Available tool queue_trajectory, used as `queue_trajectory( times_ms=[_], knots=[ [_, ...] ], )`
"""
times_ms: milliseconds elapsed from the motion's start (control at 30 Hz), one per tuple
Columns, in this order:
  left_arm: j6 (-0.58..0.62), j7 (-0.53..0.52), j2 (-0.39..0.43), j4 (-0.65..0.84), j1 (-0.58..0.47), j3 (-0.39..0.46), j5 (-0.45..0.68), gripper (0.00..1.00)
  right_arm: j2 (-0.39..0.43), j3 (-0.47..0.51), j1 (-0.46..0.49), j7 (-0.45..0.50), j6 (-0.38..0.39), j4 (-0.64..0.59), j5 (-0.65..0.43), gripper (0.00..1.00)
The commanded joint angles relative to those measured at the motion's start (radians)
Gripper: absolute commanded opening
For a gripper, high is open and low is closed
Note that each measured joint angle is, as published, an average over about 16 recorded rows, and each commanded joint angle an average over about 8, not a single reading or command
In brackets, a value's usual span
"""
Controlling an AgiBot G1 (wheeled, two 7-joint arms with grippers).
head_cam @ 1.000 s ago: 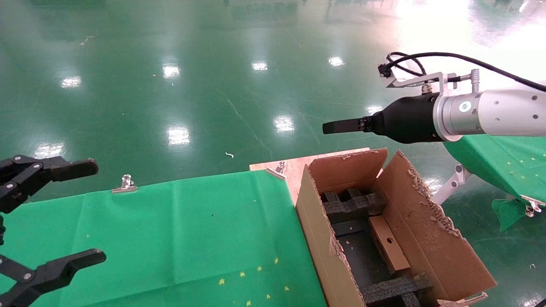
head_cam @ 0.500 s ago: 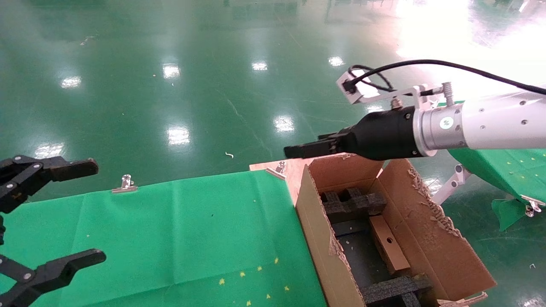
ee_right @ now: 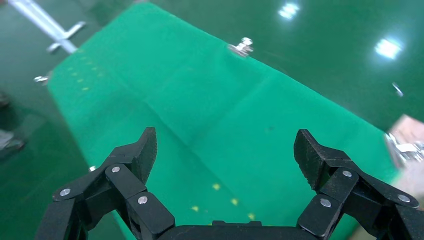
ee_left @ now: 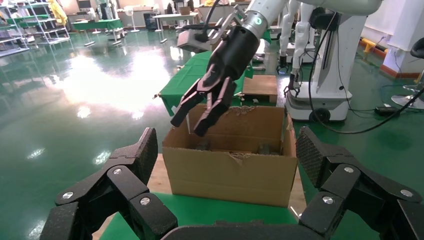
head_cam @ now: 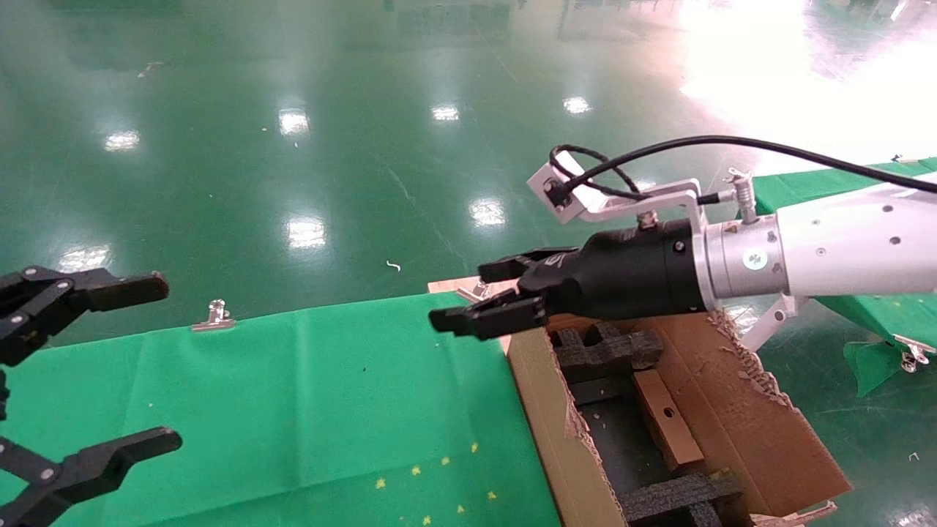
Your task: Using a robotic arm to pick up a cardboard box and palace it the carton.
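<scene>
One cardboard box (head_cam: 665, 417) lying inside the carton (head_cam: 739, 410) between foam blocks (apparently placed); right gripper (head_cam: 487, 296) empty, jaws spread, above the carton's far-left corner; left gripper (head_cam: 88, 366) parked well left, spread.

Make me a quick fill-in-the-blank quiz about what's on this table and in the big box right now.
1. The small brown cardboard box lies inside the large brown corrugated ____.
2. The right pincer is open and holds ____.
3. The table wears a ____ cloth.
4. Black ____ inserts sit inside the large container.

Missing words: carton; nothing; green; foam
</scene>
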Motion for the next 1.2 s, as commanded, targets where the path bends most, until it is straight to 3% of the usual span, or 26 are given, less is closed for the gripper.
queue_trajectory(
  times_ms=[33,867,1033,1200],
  knots=[
    [0.0,0.0,0.0,0.0,0.0,0.0,0.0,1.0,-0.004,0.044,-0.033,-0.048,-0.024,-0.001,0.023,1.0],
    [0.0,0.0,0.0,0.0,0.0,0.0,0.0,1.0,-0.058,0.591,-0.439,-0.647,-0.32,-0.008,0.305,1.0],
    [0.0,0.0,0.0,0.0,0.0,0.0,0.0,1.0,-0.067,0.677,-0.502,-0.736,-0.366,-0.01,0.349,1.0],
    [0.0,0.0,0.0,0.0,0.0,0.0,0.0,1.0,-0.071,0.711,-0.527,-0.76,-0.384,-0.01,0.368,1.0]
  ],
)
